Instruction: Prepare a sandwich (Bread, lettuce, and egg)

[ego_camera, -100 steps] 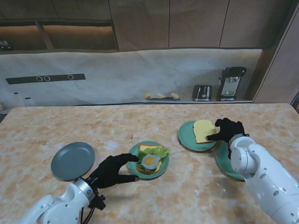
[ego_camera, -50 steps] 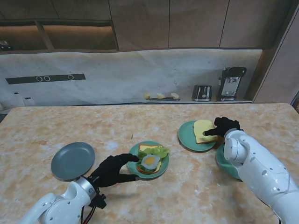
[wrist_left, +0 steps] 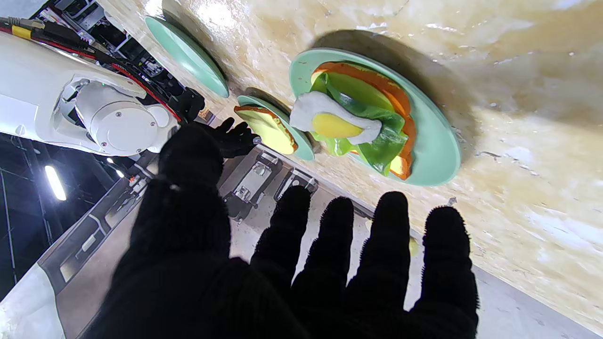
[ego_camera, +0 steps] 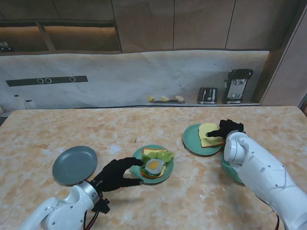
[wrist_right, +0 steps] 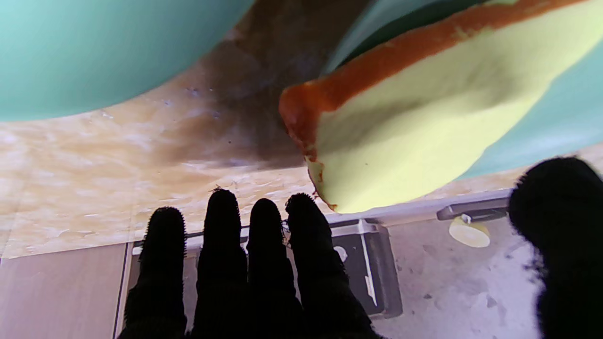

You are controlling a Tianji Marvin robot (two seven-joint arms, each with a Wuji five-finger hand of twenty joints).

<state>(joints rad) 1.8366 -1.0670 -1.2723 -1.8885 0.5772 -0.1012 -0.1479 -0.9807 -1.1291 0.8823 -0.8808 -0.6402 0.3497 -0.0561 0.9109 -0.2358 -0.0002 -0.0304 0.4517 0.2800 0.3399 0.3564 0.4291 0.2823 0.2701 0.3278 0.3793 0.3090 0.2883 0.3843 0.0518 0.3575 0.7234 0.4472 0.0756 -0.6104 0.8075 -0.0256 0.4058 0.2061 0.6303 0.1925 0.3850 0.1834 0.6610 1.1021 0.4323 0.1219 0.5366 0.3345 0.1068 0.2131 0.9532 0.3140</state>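
A green plate [ego_camera: 167,175] near the middle holds a bread slice topped with lettuce [ego_camera: 163,155] and a fried egg [ego_camera: 154,166]; the left wrist view shows the egg [wrist_left: 330,125] on the lettuce [wrist_left: 377,141]. My left hand [ego_camera: 115,175] rests open just left of this plate, fingers spread. A second bread slice [ego_camera: 210,134] lies on another green plate [ego_camera: 192,141] to the right. My right hand [ego_camera: 226,128] is open at that slice's right edge. In the right wrist view one corner of the bread [wrist_right: 424,117] juts past the rim, between the fingers [wrist_right: 221,235] and the thumb.
A grey plate [ego_camera: 74,164] sits at the left. A third green plate [ego_camera: 229,168] lies partly under my right forearm. At the back wall stand a toaster [ego_camera: 207,95] and a coffee machine [ego_camera: 237,85].
My right hand has slid farther from me and slightly left along the bread slice's edge, the forearm swinging over the near green plate. The left hand has barely moved.
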